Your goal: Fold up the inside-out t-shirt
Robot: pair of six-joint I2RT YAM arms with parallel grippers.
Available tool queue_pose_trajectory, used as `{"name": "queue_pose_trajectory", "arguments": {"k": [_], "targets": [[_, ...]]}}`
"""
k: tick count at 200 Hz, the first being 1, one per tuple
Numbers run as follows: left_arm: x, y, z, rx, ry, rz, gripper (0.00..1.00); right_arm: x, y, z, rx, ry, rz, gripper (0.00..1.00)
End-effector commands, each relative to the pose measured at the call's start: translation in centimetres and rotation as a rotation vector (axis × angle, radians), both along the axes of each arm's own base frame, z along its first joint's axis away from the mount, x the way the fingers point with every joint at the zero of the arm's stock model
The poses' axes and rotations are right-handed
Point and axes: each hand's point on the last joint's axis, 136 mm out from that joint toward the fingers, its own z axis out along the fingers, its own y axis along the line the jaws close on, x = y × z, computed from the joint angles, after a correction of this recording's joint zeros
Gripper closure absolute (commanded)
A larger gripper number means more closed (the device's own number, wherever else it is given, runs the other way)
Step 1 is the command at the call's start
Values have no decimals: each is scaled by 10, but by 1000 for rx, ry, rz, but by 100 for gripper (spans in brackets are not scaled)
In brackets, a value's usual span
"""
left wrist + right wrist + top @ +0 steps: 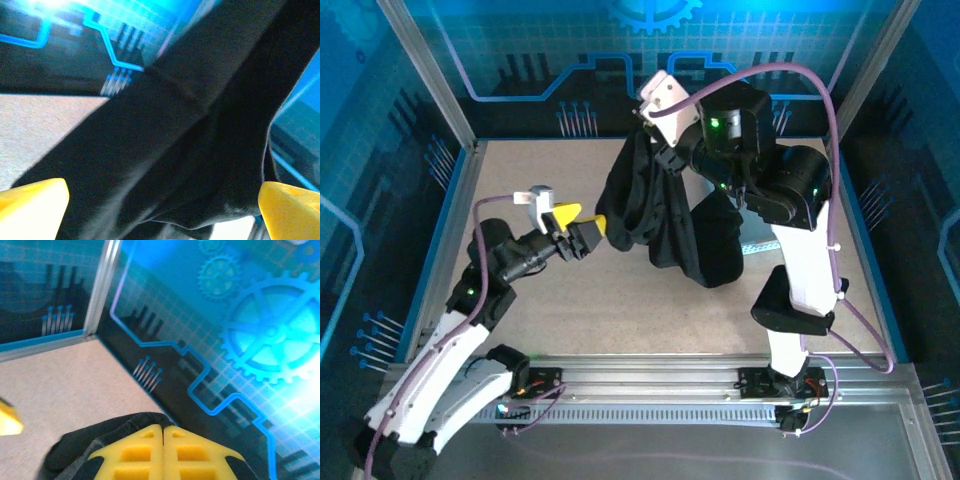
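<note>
1. The right jaws are pressed together on a pinch of the inside-out t-shirt (655, 215), raised above the middle of the worktop's (540, 300) far edge, probably so the cloth hangs and its layers drop free.
2. The left jaws stand fully apart, holding nothing. Black fabric lies between their yellow fingertips (32, 207), seemingly lined up for a second hold on the hanging left side.
3. The shirt's lower end hangs over the worktop, right of centre.
</note>
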Motion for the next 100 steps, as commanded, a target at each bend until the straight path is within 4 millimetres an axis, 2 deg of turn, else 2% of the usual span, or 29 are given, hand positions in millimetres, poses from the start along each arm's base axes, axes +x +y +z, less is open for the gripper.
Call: {"name": "queue_pose_trajectory", "arguments": {"k": [1, 28, 45, 72, 83, 100], "targets": [[1, -19, 29, 14, -122, -73, 1, -8, 5, -16, 4, 93, 70, 100], [42, -19, 19, 84, -93, 38, 1, -7, 6, -32, -13, 156, 73, 100], [60, -22, 15, 120, -98, 60, 1, -11, 7, -36, -15, 177, 98, 100], [67, -40, 12, 124, -97, -24, 8, -15, 7, -41, -30, 207, 122, 100], [67, -50, 11, 116, -85, -78, 14, -16, 7, -42, -31, 213, 129, 100], [58, -66, 14, 92, -73, -178, 31, -12, 5, -42, -17, 213, 110, 100]]}}
